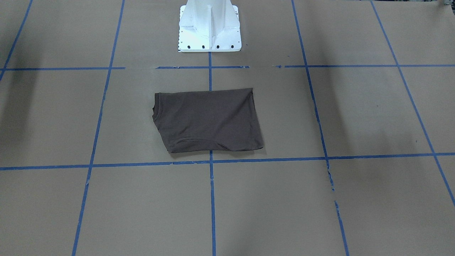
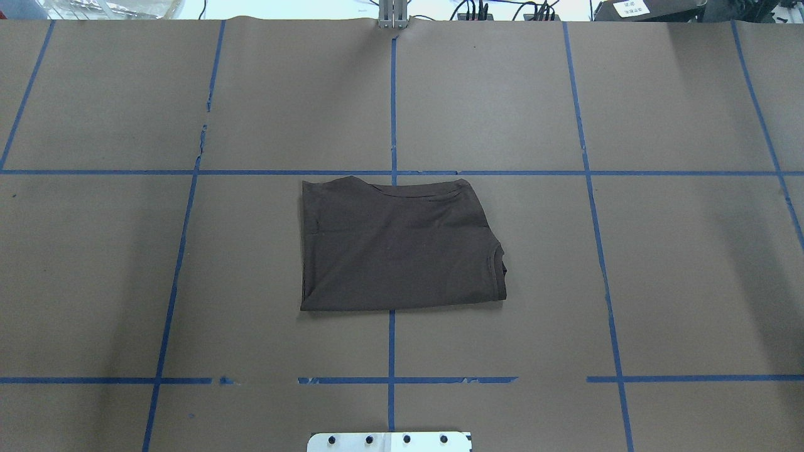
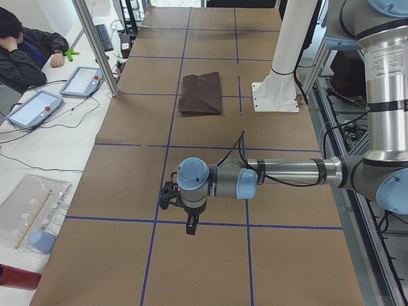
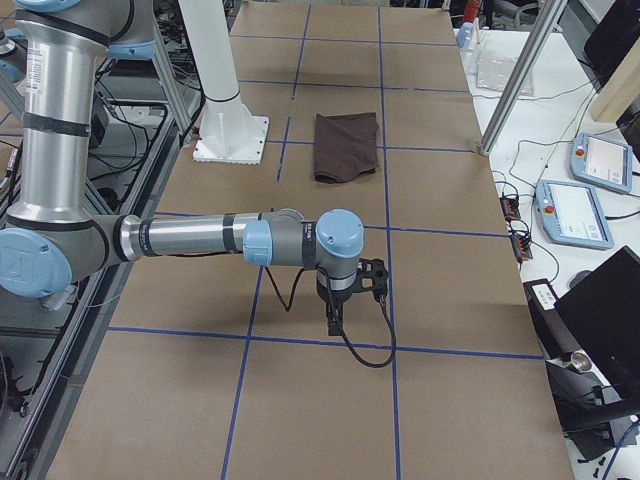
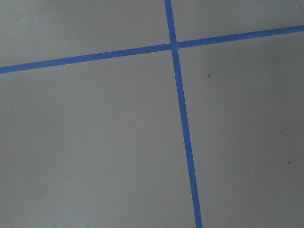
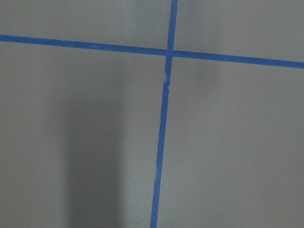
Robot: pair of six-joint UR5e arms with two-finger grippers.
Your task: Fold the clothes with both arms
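Observation:
The clothes are one dark brown T-shirt [image 1: 209,121], folded into a flat rectangle in the middle of the brown paper table [image 2: 399,248], just in front of the pedestal. It appears small in the side views [image 3: 201,94] [image 4: 347,145]. My left gripper [image 3: 191,226] hangs over a blue tape line, far from the shirt, pointing down. My right gripper [image 4: 333,322] hangs the same way at the table's other end. Both show only in the side views, so I cannot tell if they are open or shut. Both wrist views hold only paper and blue tape.
The white pedestal base [image 1: 209,28] stands behind the shirt. Blue tape lines [image 2: 392,100] grid the paper. A seated person [image 3: 25,51] and tablets [image 3: 83,80] are at the operators' side, beside a metal post [image 3: 95,44]. More screens [image 4: 600,160] sit beyond the table edge.

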